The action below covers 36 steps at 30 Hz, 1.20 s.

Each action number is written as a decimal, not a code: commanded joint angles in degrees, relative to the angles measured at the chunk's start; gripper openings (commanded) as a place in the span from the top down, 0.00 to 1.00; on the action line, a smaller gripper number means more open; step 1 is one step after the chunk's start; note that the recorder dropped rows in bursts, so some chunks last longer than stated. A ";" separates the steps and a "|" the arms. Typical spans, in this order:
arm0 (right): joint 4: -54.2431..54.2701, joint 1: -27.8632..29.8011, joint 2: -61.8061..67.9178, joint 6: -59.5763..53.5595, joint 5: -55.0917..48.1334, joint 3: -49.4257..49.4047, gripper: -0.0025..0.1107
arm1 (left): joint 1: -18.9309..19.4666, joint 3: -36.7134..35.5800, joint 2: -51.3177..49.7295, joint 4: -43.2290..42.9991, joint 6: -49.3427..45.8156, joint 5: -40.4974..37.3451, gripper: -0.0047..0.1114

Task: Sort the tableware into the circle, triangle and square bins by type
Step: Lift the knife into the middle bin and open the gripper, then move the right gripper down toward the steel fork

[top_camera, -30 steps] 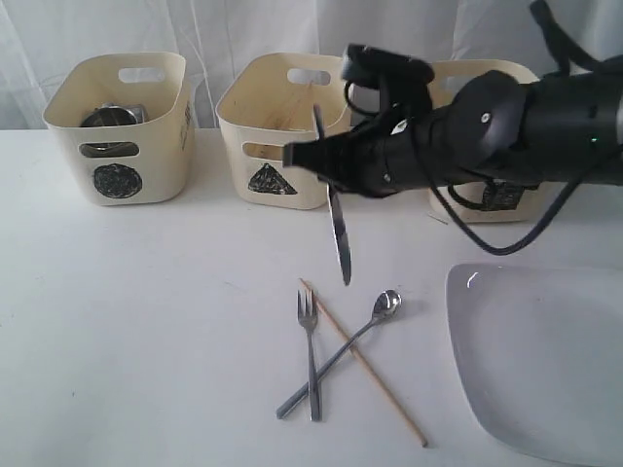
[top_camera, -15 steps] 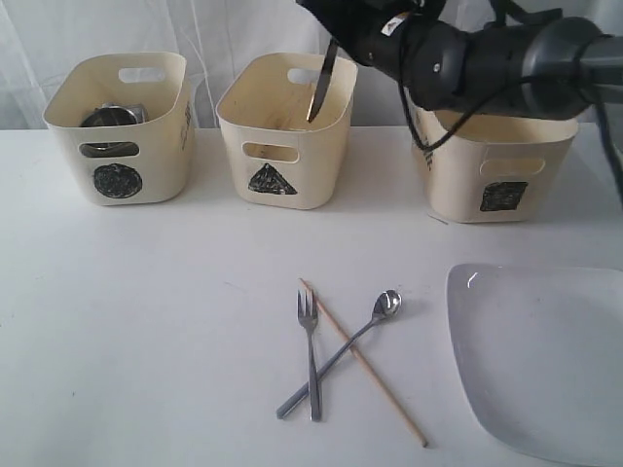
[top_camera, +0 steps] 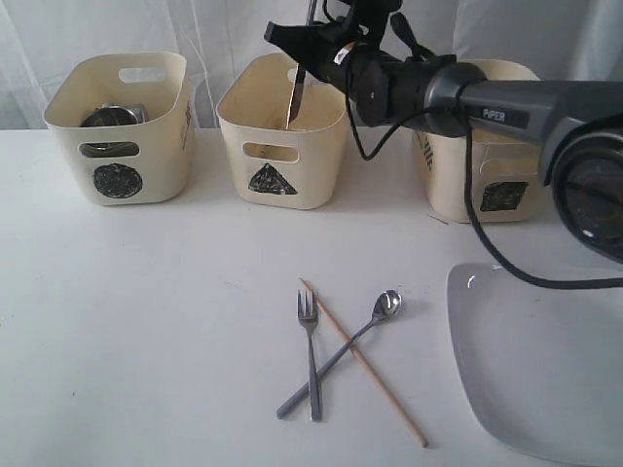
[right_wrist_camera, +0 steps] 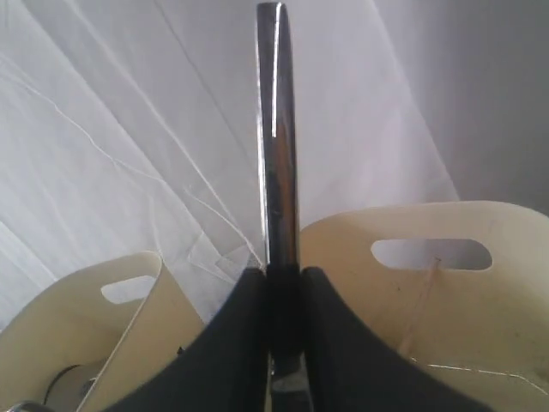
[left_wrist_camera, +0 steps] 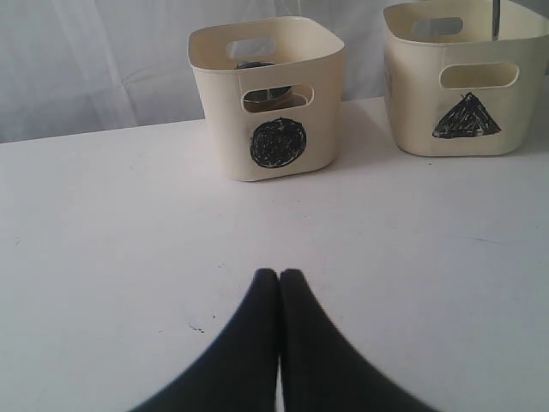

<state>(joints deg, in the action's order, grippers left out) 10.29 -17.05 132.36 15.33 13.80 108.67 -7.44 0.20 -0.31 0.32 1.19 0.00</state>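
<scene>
The right gripper [right_wrist_camera: 279, 287] is clamping the handle of a long steel table knife [top_camera: 294, 95]; its black fingers are pressing on both sides of the metal. The knife is hanging almost upright, blade down, over the opening of the cream plastic tub marked with a black triangle [top_camera: 282, 167], and the tip seems to be just below the rim.

To do this step well, I think the arm should be lowering the knife a little deeper before the fingers open, so it is not bouncing out, and staying away from the tub's walls so the light tub is not tipping.

The left gripper [left_wrist_camera: 279, 296] is hovering high over the white table [left_wrist_camera: 103, 257], fingers together, holding nothing.

A steel fork [top_camera: 310, 341], a steel spoon [top_camera: 362, 329] and a wooden chopstick [top_camera: 375, 379] are lying crossed on the table, with a large white squarish plate [top_camera: 545, 360] near them.
</scene>
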 commanded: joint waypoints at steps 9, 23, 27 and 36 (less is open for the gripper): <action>-3.03 0.56 -1.30 -10.93 -14.70 4.35 0.73 | -0.13 -0.20 0.31 0.43 -0.11 0.00 0.96; -6.05 0.12 -21.02 -19.94 -43.70 -18.88 0.73 | -0.13 -0.20 0.31 0.43 -0.11 0.00 0.96; -4.91 -2.00 -24.34 -29.71 -57.78 -24.41 0.73 | -0.13 -0.20 0.31 0.43 -0.11 0.00 0.96; -2.18 -9.46 -25.48 -31.46 -63.89 -29.48 0.58 | -0.13 -0.20 0.31 0.43 -0.11 0.00 0.96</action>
<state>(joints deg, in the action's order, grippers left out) 6.30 -24.60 107.63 -15.58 -48.94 80.03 -7.44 0.20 -0.31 0.32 1.06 0.00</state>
